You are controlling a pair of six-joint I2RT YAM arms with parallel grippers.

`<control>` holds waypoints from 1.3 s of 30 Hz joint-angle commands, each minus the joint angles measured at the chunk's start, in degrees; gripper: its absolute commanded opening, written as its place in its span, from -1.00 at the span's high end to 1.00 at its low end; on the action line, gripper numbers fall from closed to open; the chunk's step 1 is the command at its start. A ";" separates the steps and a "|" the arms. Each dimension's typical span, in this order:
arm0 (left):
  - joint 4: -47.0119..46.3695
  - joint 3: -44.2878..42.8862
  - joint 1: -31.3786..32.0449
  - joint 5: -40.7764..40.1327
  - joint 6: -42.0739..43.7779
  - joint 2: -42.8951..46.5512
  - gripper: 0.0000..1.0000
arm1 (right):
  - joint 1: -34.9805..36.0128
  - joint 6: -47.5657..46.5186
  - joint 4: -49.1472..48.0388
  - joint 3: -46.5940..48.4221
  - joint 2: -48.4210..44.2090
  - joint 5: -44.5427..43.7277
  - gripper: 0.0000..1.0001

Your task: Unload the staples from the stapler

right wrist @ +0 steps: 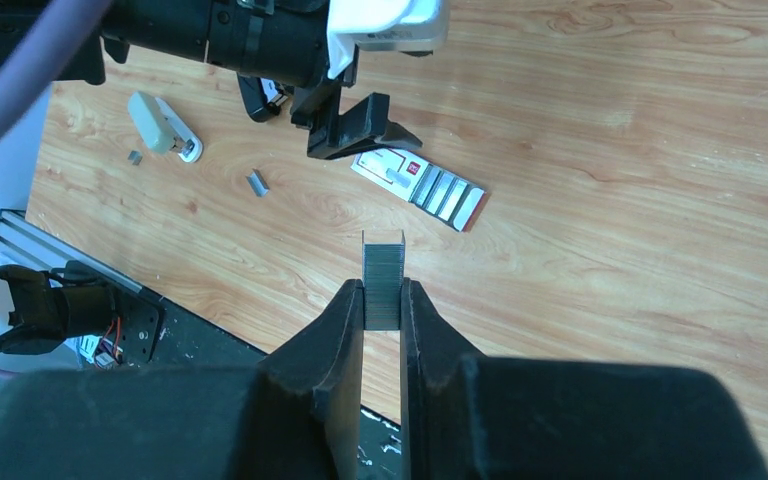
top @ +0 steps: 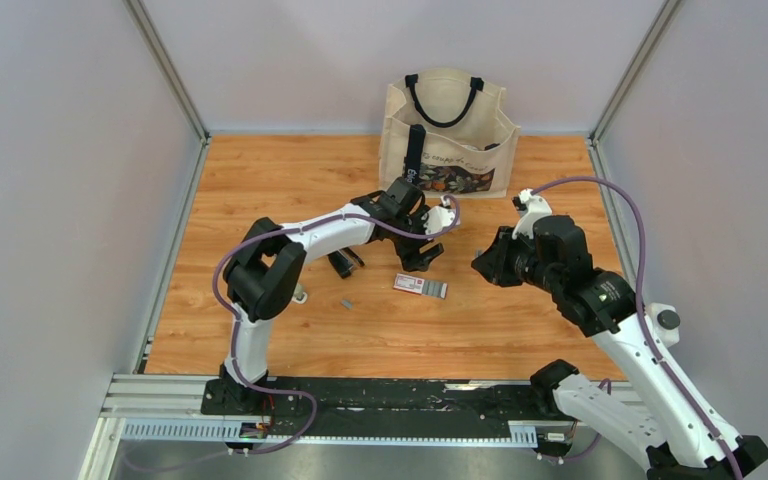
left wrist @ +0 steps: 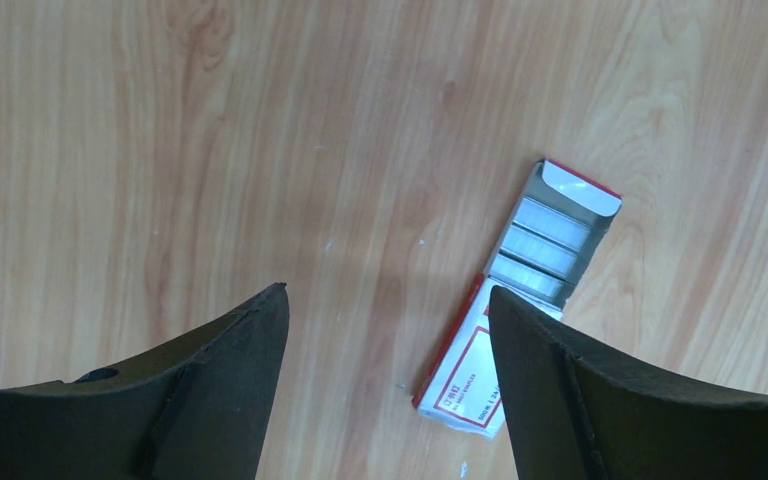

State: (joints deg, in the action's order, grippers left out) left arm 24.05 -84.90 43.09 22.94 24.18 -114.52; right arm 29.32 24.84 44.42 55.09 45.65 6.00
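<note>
My right gripper (right wrist: 383, 292) pinches the staples (right wrist: 383, 255) upright, raised above the table (right wrist: 610, 150); my left gripper (left wrist: 388, 292) hangs with jaws spread wide over the staple box (left wrist: 465, 380)

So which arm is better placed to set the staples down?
Right: the right tool is shut on the staples above the wooden table; the left tool is open and empty, over the staple box.
</note>
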 commanded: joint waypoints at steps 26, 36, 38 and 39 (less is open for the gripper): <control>-0.94 -4.30 3.58 4.66 -11.87 -5.18 -0.20 | -0.49 0.91 -0.57 -2.79 -3.63 0.50 0.89; -2.96 -3.87 4.19 -9.81 -25.31 -5.36 0.02 | -0.49 1.09 -0.48 -2.71 -4.51 0.77 0.88; -3.83 -2.64 4.63 -12.47 -25.24 -5.19 0.01 | -0.49 1.00 -0.30 -2.71 -4.69 0.94 0.88; -4.10 -2.37 4.81 -13.96 -25.85 -5.27 0.01 | -0.49 1.09 -0.22 -2.79 -4.78 0.86 0.88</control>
State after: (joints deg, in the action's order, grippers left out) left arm 22.44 -87.29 46.52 17.19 2.92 -119.39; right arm 29.06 25.52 44.84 51.77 41.80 6.33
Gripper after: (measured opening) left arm 0.494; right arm 0.165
